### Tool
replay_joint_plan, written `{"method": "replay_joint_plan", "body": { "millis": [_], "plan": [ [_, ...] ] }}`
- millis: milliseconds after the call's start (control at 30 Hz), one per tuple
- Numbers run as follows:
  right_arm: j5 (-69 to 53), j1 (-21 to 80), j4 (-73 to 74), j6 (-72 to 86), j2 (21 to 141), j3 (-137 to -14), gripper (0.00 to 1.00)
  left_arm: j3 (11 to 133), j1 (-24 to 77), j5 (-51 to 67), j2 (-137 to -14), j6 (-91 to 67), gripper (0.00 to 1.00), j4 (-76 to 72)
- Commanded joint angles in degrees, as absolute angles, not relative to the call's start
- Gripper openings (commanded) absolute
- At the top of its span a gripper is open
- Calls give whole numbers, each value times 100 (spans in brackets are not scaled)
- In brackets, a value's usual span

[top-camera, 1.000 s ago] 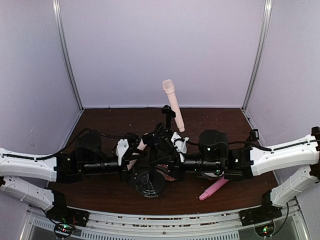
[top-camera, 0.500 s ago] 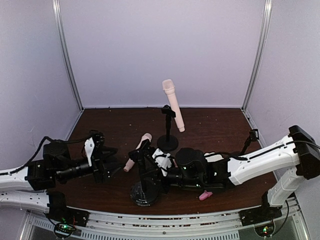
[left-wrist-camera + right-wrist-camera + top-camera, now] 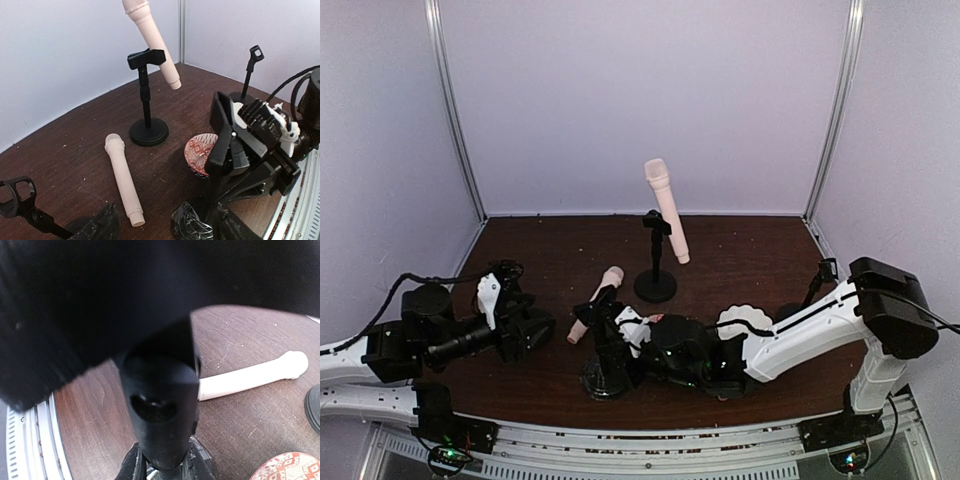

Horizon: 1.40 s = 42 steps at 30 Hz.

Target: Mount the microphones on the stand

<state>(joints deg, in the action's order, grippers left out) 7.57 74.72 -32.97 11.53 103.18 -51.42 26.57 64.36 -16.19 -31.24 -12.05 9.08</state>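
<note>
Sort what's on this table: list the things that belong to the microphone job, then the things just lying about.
Job:
- mounted peach microphone, clipped in the far stand
- loose peach microphone, lying flat
- near stand
- side stand, its clip empty

Lying about:
- patterned dish
- white scalloped piece, likely another dish

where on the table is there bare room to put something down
The table is bare at the back left, left of the back stand, and at the back right, between that stand and the small stand. The front centre is crowded: front stand, loose microphone, right arm.
</note>
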Motion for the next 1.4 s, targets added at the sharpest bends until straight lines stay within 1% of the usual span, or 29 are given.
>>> {"method": "replay_joint_plan", "body": {
  "millis": [0, 33, 67, 167, 233, 267, 333, 433, 533, 600, 633, 667, 700, 767, 900, 1100, 1367],
  "plan": [
    [1160, 7473, -3914, 1057, 10353, -5325, 0, 2808, 6460, -2104, -3167, -1336, 65, 958],
    [1168, 7474, -3884, 1055, 10369, -5326, 1, 2798, 6462, -2160, -3159, -1355, 65, 958],
    [1147, 7478, -3831, 1048, 10380, -5345, 7, 2788, 6460, -2241, -3156, -1376, 65, 965],
    [1038, 7478, -3566, 1046, 10300, -5397, 36, 2777, 6464, -2588, -3145, -1514, 66, 1095],
    [967, 7478, -3352, 1058, 10177, -5389, 54, 2802, 6458, -2825, -3161, -1643, 66, 1245],
    [935, 7472, -3267, 1055, 10092, -5350, 59, 2831, 6455, -2943, -3176, -1718, 66, 1347],
    [871, 7474, -3153, 1086, 9904, -5224, 68, 2913, 6453, -3068, -3248, -1821, 66, 1575],
    [699, 7487, -3144, 1170, 9517, -4898, 74, 3034, 6443, -3039, -3515, -1874, 64, 1789],
    [583, 7497, -3066, 1262, 9149, -4543, 76, 2985, 6442, -2844, -3811, -1898, 55, 1682],
    [623, 7501, -2936, 1293, 8908, -4338, 80, 2891, 6442, -2652, -4026, -1920, 51, 1425],
    [651, 7505, -2914, 1299, 8803, -4236, 83, 2850, 6442, -2586, -4158, -1946, 50, 1269],
    [678, 7506, -2901, 1282, 8700, -4112, 97, 2828, 6442, -2579, -4290, -1991, 50, 1140],
    [718, 7501, -2863, 1237, 8610, -4030, 100, 2810, 6442, -2572, -4434, -2024, 49, 1017],
    [901, 7499, -2837, 1203, 8445, -3841, 100, 2816, 6442, -2533, -4767, -2022, 47, 765],
    [1222, 7497, -2988, 1285, 8187, -3476, 100, 2976, 6389, -2427, -5497, -1937, 49, 427],
    [1685, 7363, -2827, 1674, 8086, -3327, 100, 3086, 5912, -1878, -6285, -2145, 50, 27],
    [1576, 7141, -2909, 1802, 7938, -3127, 100, 3280, 5607, -1549, -7266, -2138, 49, -382]
  ]
}}
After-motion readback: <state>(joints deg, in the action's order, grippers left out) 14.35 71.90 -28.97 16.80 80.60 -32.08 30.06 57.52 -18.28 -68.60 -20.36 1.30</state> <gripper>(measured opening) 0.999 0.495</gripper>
